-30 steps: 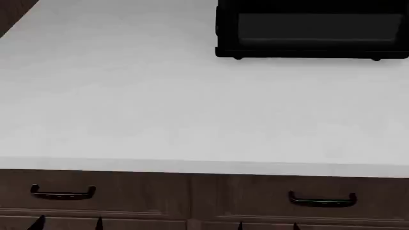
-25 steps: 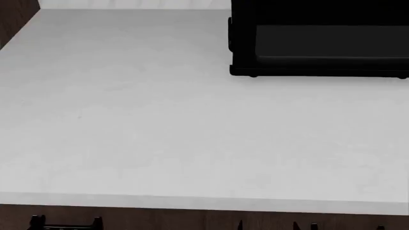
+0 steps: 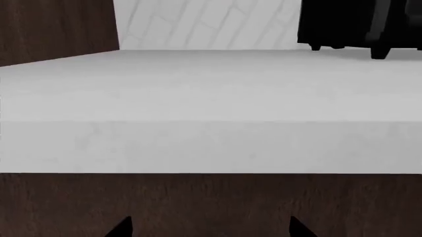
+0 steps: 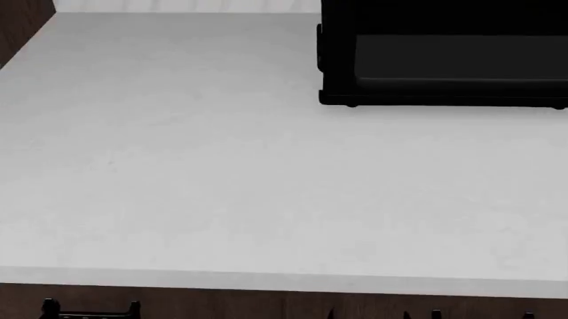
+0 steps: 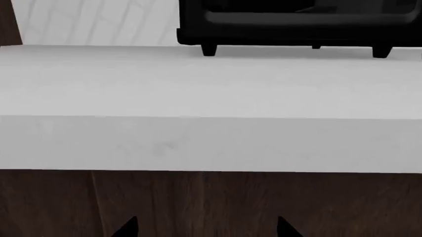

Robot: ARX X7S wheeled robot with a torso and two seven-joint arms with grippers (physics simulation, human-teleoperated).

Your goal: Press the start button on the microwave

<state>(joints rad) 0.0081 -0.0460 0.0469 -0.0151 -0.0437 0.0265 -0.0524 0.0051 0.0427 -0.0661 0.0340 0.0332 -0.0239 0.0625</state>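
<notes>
The microwave (image 4: 443, 60) is a wide black box with a dark glass door, standing at the back right of the white counter (image 4: 222, 173). It runs off the right edge of the head view, so its start button is out of view. Its small feet show in the left wrist view (image 3: 356, 24) and the right wrist view (image 5: 297, 19). My left gripper (image 3: 209, 233) is open and empty, low in front of the brown cabinet face. My right gripper (image 5: 207, 232) is also open and empty, below the counter's front edge.
A dark brown side panel (image 4: 22, 20) bounds the counter at the far left. A white tiled wall (image 3: 211, 24) stands behind it. A black drawer handle (image 4: 89, 311) shows on the cabinet front (image 5: 211, 197) under the counter edge.
The head view has shifted forward: the microwave now sits lower and larger, and the cabinet front has nearly dropped out of view. Over the last half second almost nothing moves.
</notes>
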